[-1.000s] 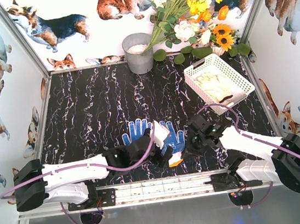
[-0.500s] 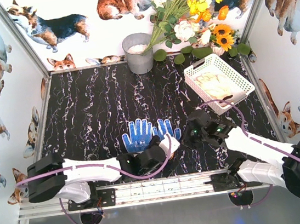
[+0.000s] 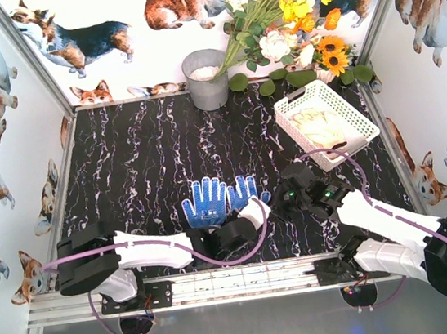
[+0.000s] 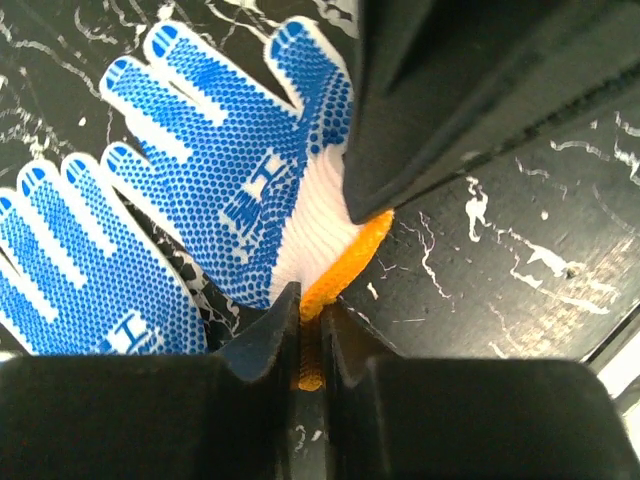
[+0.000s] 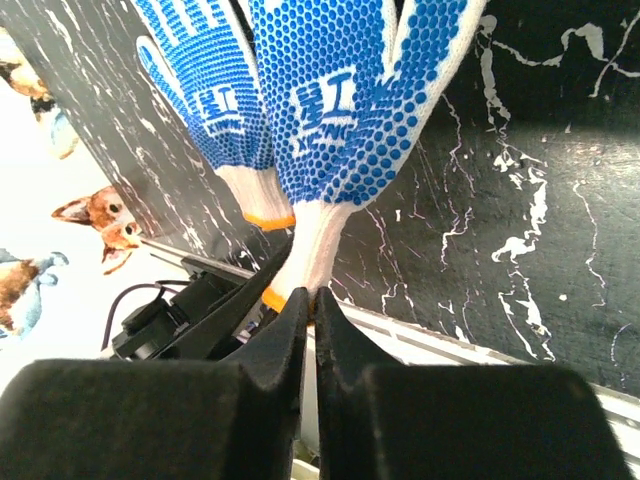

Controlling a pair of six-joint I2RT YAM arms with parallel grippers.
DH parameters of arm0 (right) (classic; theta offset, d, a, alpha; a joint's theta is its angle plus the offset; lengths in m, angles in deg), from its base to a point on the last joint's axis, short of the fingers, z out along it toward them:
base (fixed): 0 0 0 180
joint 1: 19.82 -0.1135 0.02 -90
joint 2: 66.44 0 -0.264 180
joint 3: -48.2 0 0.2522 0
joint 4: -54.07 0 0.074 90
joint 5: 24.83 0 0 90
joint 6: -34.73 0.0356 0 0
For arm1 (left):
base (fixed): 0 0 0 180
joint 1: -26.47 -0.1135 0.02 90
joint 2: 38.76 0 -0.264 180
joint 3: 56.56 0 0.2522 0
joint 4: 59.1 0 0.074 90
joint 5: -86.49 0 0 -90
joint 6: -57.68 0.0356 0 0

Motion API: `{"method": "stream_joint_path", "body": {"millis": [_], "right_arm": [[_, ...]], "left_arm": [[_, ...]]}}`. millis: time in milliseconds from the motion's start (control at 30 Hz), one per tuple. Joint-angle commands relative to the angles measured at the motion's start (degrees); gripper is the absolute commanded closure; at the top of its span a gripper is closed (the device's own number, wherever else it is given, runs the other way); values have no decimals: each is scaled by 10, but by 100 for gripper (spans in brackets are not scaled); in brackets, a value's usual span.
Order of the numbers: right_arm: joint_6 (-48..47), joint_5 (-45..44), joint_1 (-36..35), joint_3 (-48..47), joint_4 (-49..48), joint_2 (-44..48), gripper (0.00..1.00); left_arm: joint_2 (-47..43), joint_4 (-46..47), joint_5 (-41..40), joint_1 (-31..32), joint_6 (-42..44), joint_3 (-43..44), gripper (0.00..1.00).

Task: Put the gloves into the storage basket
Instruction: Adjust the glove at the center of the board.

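Two blue-dotted white gloves with orange cuffs lie side by side, fingers pointing away, near the table's front: the left glove [image 3: 204, 202] [image 4: 80, 270] [image 5: 205, 100] and the right glove [image 3: 245, 190] [image 4: 240, 170] [image 5: 345, 90]. My left gripper [image 3: 254, 214] [image 4: 310, 322] is shut on the right glove's orange cuff. From the other side, my right gripper [image 3: 274, 201] [image 5: 308, 300] is shut on that same cuff. The white slotted storage basket [image 3: 299, 95] stands at the back right with pale gloves [image 3: 319, 126] inside.
A grey metal bucket [image 3: 206, 79] stands at the back centre, with a bunch of flowers [image 3: 285, 10] to its right. The metal rail [image 3: 247, 281] runs along the table's near edge, just in front of both grippers. Printed walls close in both sides.
The right glove lay flat and now has its cuff lifted. My left gripper came down and shut on its cuff. The right gripper shifted slightly.
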Motion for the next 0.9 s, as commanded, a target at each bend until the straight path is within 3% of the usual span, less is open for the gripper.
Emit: {"method": "stream_joint_path", "body": {"millis": [0, 100, 267, 600, 867], "right_arm": [[7, -20, -2, -28, -23, 26, 92], [-11, -41, 1, -40, 2, 40, 58], [-72, -79, 4, -70, 59, 64, 40], [-50, -115, 11, -44, 46, 128, 33], [-63, -136, 12, -49, 77, 152, 33]], "left_arm": [[-35, -24, -52, 2, -10, 28, 100], [-57, -60, -50, -7, -15, 35, 100], [-85, -139, 26, -67, -30, 93, 100], [-55, -234, 126, -189, 71, 221, 100], [36, -276, 89, -261, 162, 382, 100]]}}
